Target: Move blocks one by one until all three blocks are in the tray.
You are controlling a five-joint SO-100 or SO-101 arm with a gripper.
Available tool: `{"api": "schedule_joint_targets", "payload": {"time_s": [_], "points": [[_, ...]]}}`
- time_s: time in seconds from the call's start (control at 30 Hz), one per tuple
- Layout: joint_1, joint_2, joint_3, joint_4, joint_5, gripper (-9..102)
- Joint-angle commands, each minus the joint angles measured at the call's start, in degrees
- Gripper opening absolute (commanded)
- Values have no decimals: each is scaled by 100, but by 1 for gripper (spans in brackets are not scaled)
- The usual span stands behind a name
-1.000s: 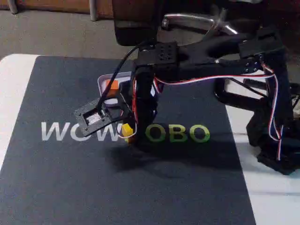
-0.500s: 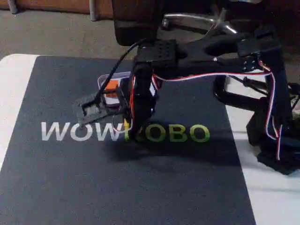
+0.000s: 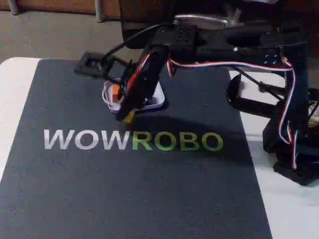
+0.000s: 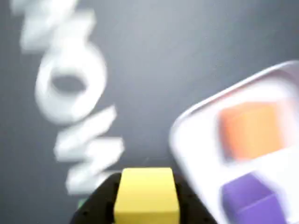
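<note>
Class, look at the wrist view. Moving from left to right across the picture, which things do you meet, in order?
White lettering on the mat → yellow block, held in the gripper → tray, holding the orange block and the purple block.

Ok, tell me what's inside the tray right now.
In the wrist view the tray holds the orange block and the purple block. Its far right side is cut off by the picture's edge. The yellow block is outside it, gripped in the claw.
</note>
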Motion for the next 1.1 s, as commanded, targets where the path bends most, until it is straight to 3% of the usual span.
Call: {"api": "schedule_joint_targets", "payload": {"time_s": [0.0, 0.77, 0.97, 1.07], "points": [[246, 475, -70, -378, 308, -8], [1512, 888, 193, -352, -149, -8], [1573, 1028, 448, -422, -299, 12], [1582, 1081, 527, -431, -378, 16]]}}
